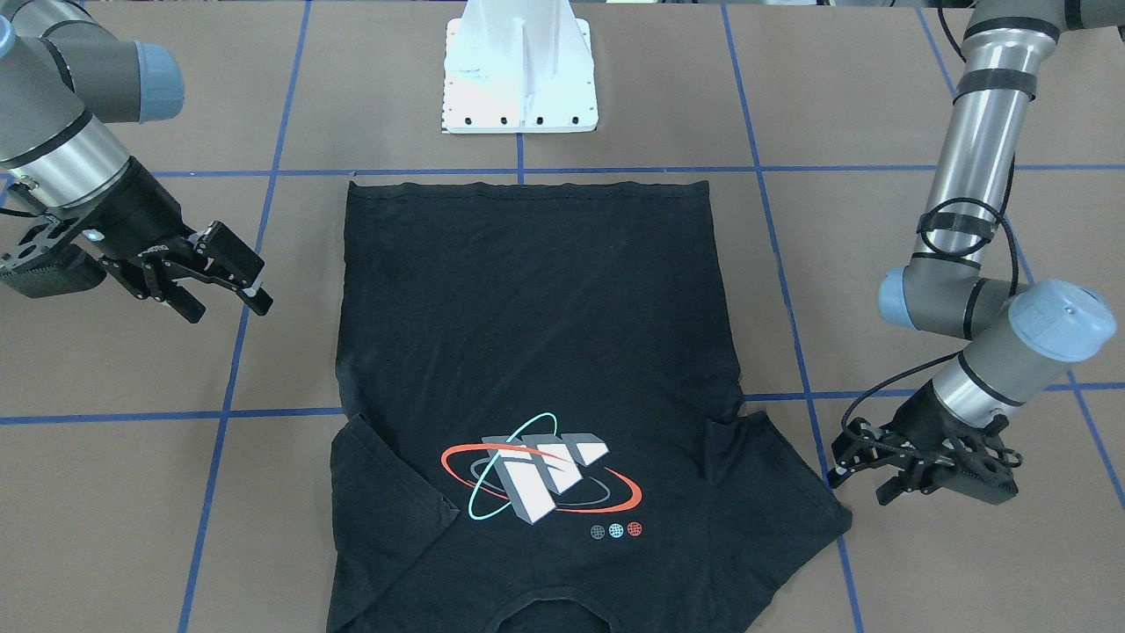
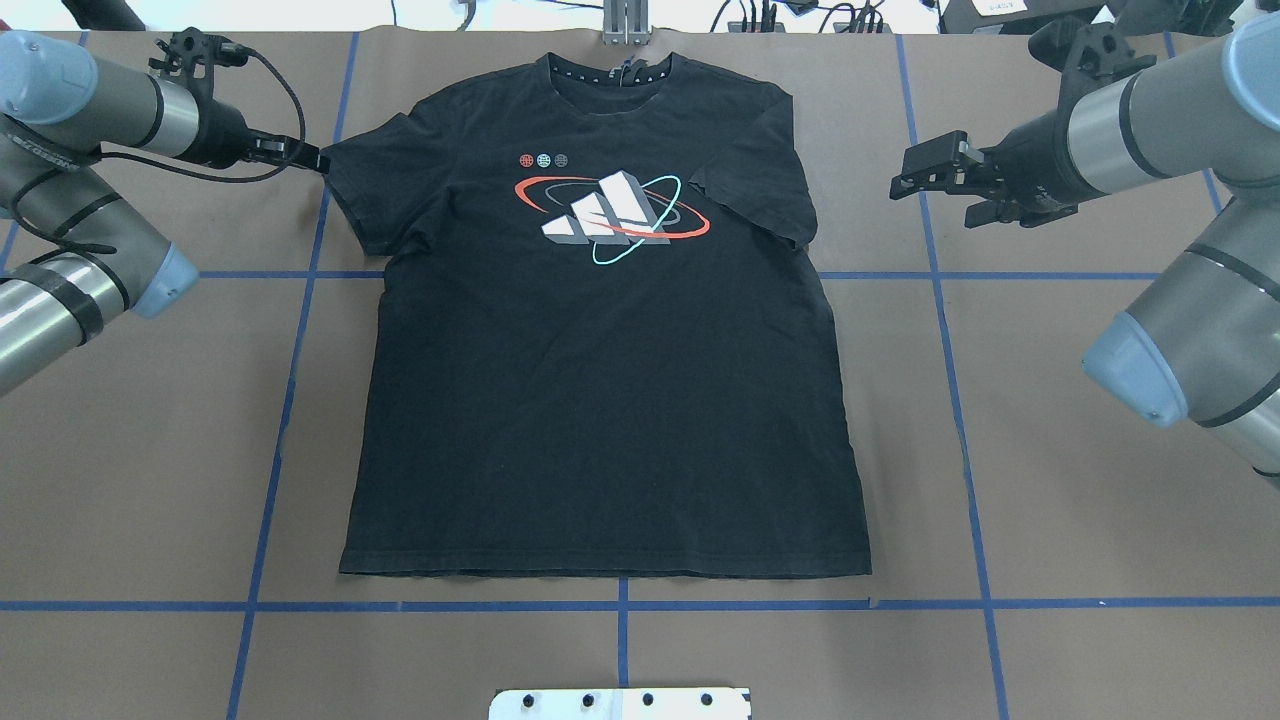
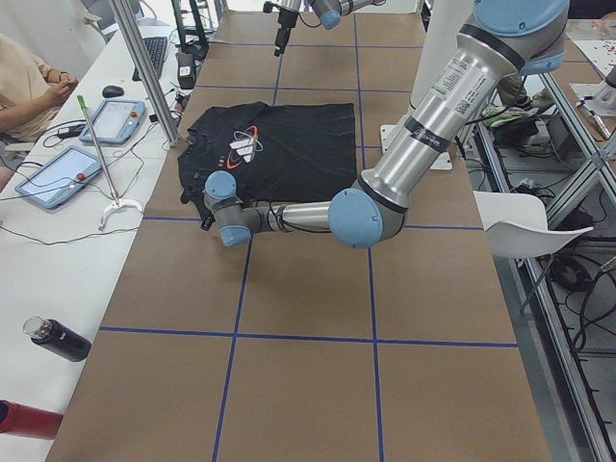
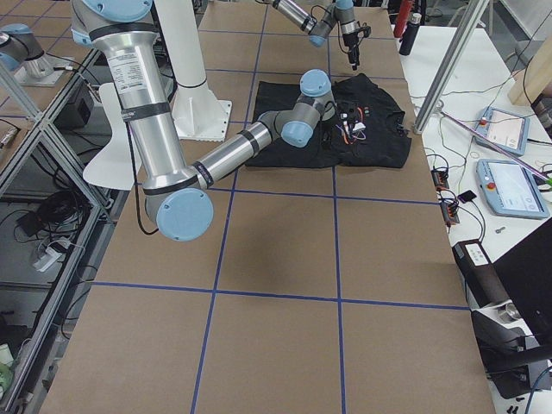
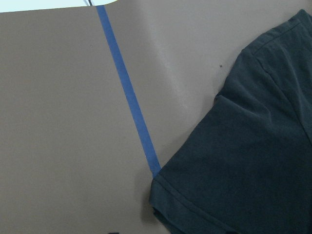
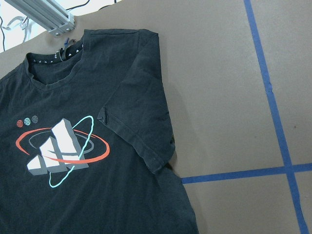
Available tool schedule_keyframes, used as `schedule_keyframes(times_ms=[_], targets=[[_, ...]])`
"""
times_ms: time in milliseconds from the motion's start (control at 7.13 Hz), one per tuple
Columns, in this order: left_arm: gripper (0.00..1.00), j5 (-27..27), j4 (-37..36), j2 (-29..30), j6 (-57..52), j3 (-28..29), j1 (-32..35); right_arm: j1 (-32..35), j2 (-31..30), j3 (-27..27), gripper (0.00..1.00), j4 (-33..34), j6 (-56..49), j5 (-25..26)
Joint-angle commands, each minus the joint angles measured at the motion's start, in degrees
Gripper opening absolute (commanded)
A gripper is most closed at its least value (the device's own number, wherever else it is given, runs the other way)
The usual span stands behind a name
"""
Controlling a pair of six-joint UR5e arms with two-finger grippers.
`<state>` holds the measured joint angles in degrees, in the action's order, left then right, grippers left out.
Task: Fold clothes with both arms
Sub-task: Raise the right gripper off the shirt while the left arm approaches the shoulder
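The black T-shirt [image 2: 600,390] lies flat on the table, logo side up, with its collar at the far edge; it also shows in the front view [image 1: 536,369]. My left gripper [image 2: 308,157] is low beside the tip of the shirt's left sleeve and looks open and empty in the front view [image 1: 857,485]. The left wrist view shows that sleeve [image 5: 243,165] close below the camera. My right gripper [image 2: 915,182] is open and empty, held above the table to the right of the other sleeve [image 6: 141,131], clearly apart from it; it also shows in the front view [image 1: 224,303].
The white pedestal base [image 1: 518,70] stands at the near edge behind the shirt's hem. Blue tape lines [image 2: 290,400] cross the brown table cover. Tablets [image 3: 58,173], cables and a metal post [image 3: 144,67] are beyond the far edge. A person [image 3: 24,82] sits there.
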<state>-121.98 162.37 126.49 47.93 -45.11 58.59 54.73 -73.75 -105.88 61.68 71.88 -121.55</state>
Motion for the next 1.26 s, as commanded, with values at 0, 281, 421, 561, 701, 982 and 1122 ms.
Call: schedule_keyframes(times_ms=[0,281,421,561,701,982,1122], targets=[[0.64,1.6,1.6,2.1,1.2,3.7,-0.1,-0.9,0.3,0.9,1.00,-0.2,-0.1,2.2],[0.64,3.5,1.7,3.5,1.2,5.7,-0.4,-2.2,0.1,0.9,1.00,-0.2,-0.1,3.8],[0.63,5.0,1.7,4.5,1.2,7.2,-0.7,-2.9,0.1,0.9,1.00,-0.2,-0.1,4.8],[0.63,5.1,1.7,5.1,1.2,7.8,-0.9,-3.5,0.2,0.9,1.00,-0.2,-0.1,5.5],[0.60,5.1,1.7,5.1,1.2,7.8,-1.1,-3.6,0.3,0.9,1.00,-0.2,-0.1,5.6],[0.52,5.2,1.7,4.9,1.2,7.8,-1.7,-3.6,0.3,0.9,1.00,-0.2,-0.1,5.9],[0.44,5.2,1.7,4.9,1.2,8.1,-1.7,-3.8,0.4,0.9,1.00,-0.2,0.0,6.1]])
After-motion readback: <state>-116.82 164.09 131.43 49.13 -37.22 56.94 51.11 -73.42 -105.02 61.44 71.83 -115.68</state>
